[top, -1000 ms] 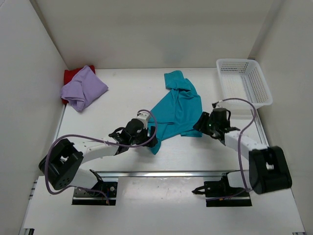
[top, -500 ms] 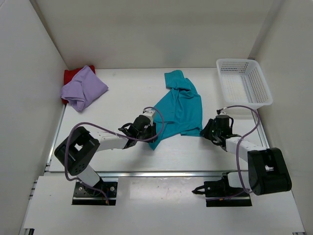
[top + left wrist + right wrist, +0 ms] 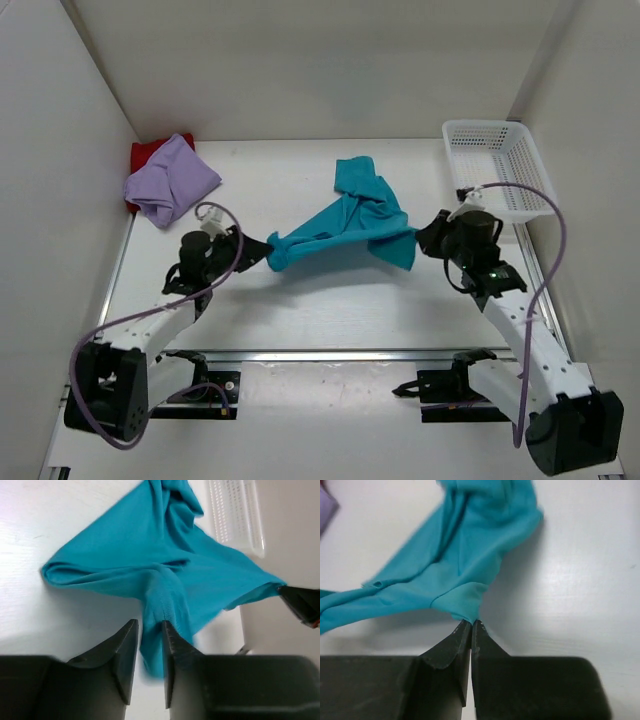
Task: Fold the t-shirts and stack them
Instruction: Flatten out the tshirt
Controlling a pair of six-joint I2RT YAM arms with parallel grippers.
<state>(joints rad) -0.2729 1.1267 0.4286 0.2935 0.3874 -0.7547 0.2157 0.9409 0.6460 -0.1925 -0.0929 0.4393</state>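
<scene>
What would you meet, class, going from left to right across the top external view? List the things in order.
lavender t-shirt → left gripper → teal t-shirt → right gripper → white basket. The dark red t-shirt is left out, since it lies partly under the lavender one.

A white lattice basket (image 3: 535,165) sits at the far right corner of the table (image 3: 300,320) (also white).
</scene>
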